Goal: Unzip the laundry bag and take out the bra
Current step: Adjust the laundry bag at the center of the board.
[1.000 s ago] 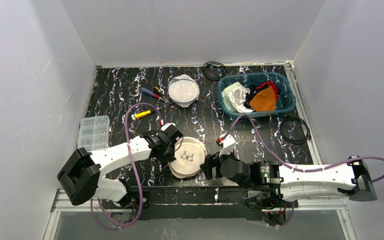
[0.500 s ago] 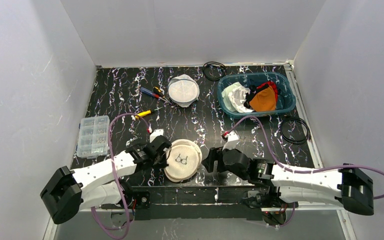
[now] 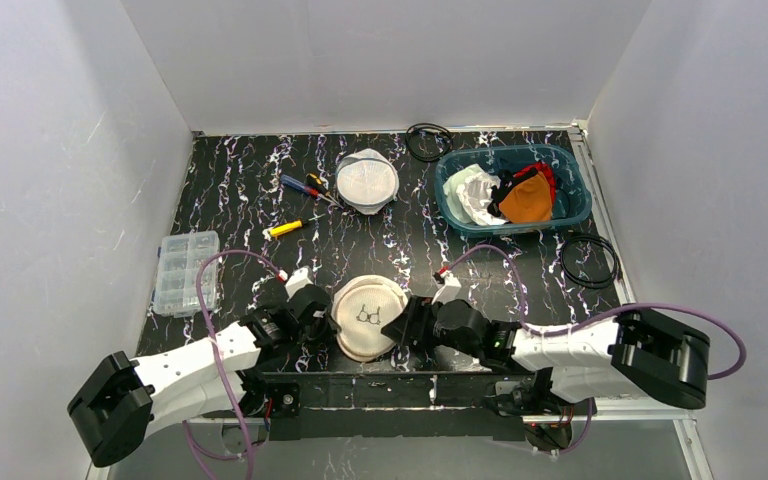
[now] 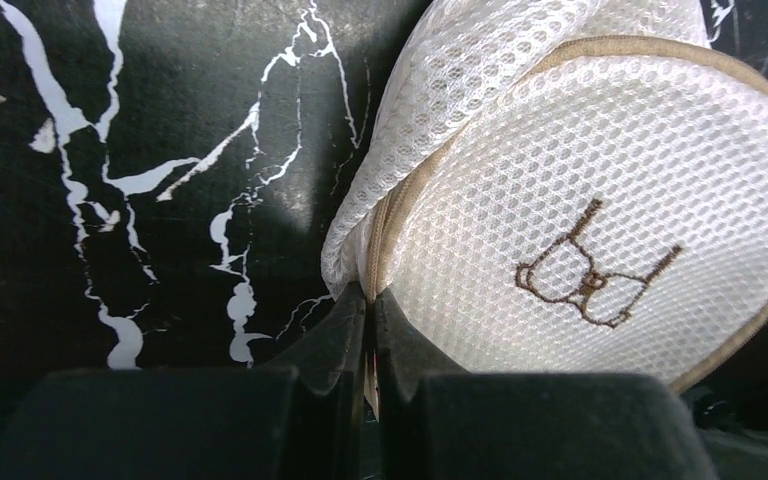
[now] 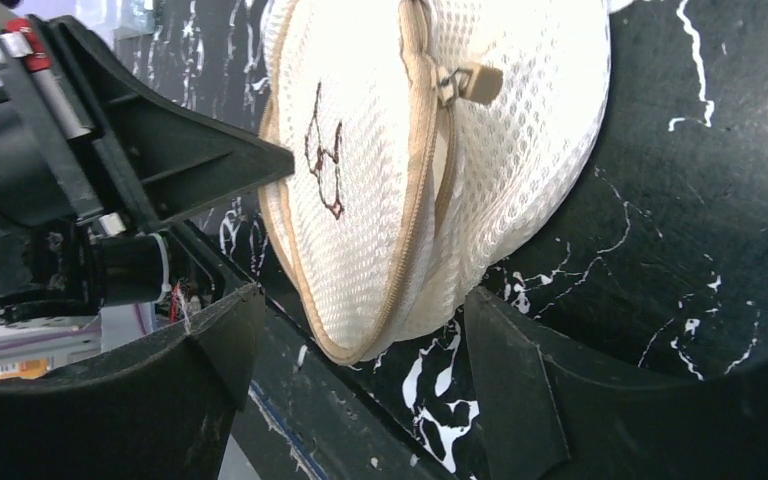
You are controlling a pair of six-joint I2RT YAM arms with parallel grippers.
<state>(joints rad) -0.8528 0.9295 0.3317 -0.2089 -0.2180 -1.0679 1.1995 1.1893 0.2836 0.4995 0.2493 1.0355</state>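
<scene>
laundry bag (image 3: 368,315), near edge: judged soft, light mesh | left gripper (image 4: 370,330) pinches its seam | right gripper (image 5: 365,300) gapes, empty | grab zipper pull (image 5: 470,83)

The table (image 3: 250,180) is a black slab with white veining. The laundry bag (image 3: 367,318) rests at the centre of the near edge. A second mesh bag (image 3: 367,181) lies mid-rear, with screwdrivers (image 3: 305,187) just to its left and a yellow tool (image 3: 287,228) nearer. A clear parts box (image 3: 186,272) sits at the left edge. A black cable coil (image 3: 428,140) lies at the rear edge, beside a teal basket (image 3: 577,200). Another coil (image 3: 589,262) lies near the right edge.
</scene>
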